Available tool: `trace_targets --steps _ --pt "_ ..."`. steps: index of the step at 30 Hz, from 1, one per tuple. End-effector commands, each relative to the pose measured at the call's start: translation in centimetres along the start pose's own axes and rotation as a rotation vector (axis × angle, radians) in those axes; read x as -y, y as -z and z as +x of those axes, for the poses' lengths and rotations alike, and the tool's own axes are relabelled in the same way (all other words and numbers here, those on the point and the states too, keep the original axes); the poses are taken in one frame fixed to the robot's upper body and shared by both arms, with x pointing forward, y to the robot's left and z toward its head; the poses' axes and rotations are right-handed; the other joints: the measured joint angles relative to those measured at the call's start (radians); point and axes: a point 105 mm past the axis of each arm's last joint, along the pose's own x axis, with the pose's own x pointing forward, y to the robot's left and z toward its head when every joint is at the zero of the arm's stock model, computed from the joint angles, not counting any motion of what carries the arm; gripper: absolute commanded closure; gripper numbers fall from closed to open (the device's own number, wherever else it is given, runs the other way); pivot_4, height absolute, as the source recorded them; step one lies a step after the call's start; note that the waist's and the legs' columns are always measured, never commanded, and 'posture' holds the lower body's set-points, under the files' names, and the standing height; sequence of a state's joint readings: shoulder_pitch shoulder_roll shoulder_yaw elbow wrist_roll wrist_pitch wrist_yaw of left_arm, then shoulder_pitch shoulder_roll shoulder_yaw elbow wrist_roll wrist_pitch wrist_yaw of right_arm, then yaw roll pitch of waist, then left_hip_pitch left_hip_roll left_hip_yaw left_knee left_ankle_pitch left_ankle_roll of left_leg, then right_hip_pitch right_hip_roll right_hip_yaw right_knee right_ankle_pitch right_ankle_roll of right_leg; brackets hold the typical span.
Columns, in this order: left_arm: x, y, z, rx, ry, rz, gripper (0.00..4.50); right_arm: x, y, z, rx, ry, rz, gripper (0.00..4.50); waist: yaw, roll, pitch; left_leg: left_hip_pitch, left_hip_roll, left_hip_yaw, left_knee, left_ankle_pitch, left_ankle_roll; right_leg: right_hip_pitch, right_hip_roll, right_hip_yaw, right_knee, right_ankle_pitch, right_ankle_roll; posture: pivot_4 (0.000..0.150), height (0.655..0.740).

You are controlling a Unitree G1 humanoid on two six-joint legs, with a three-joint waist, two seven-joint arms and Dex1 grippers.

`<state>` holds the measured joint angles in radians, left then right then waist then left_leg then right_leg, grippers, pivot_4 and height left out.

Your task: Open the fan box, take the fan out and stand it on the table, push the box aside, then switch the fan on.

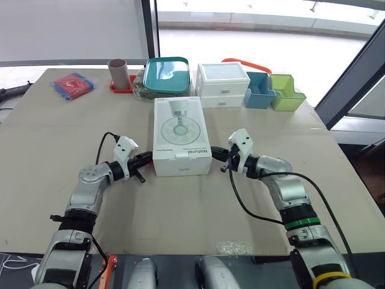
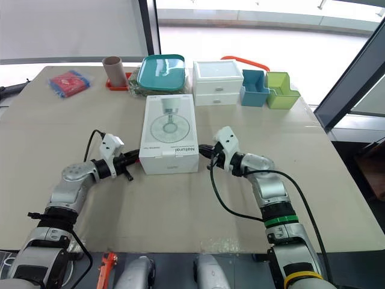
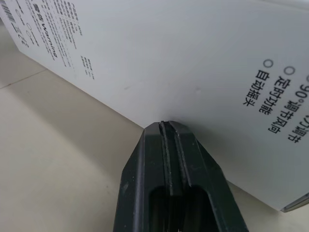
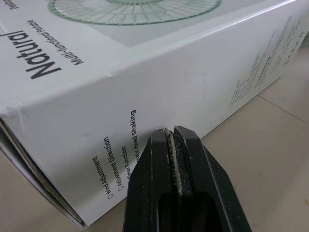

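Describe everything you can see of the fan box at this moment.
The fan box is a white cardboard carton, lying flat and closed at the middle of the table. Its top face carries a picture of a round fan and the word "Natural"; its sides bear small print. The left hand and right hand, both shut, point their tips at its opposite sides, at or very near the cardboard.

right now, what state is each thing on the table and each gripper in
fan box, closed, lying flat between the grippers
left gripper, shut, tips against the box's left side
right gripper, shut, tips against the box's right side
white drawer unit, both drawers shut
cardboard tube, standing upright
blue bin, upright
green bin, upright
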<state>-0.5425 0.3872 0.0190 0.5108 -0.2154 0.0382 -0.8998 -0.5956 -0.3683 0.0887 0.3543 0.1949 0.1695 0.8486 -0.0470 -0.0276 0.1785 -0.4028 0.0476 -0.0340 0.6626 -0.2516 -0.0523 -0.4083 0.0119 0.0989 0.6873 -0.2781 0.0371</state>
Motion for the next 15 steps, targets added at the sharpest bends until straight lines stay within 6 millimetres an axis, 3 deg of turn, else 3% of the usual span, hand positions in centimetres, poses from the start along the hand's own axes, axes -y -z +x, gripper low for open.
trace_targets --steps 1,10,15 --pt "0.5 -2.8 1.6 0.092 0.043 0.069 4.36 -1.3 -2.0 1.3 0.072 -0.068 -0.054 4.41 0.0 0.0 0.0 0.0 0.0 0.0 0.0 0.0 0.0 0.0 0.0 0.0 0.0 0.0 0.0 0.15 0.74" --pt "-0.1 -2.6 1.9 0.085 0.017 0.083 4.36 -1.0 -2.0 1.3 0.08 -0.058 -0.06 4.41 0.0 0.0 0.0 0.0 0.0 0.0 0.0 0.0 0.0 0.0 0.0 0.0 0.0 0.0 0.0 0.15 0.74" --pt "-0.5 -2.2 1.1 0.064 0.003 0.101 4.36 -0.2 -1.7 0.8 0.074 -0.014 -0.056 4.41 0.0 0.0 0.0 0.0 0.0 0.0 0.0 0.0 0.0 0.0 0.0 0.0 0.0 0.0 0.0 0.15 0.74"
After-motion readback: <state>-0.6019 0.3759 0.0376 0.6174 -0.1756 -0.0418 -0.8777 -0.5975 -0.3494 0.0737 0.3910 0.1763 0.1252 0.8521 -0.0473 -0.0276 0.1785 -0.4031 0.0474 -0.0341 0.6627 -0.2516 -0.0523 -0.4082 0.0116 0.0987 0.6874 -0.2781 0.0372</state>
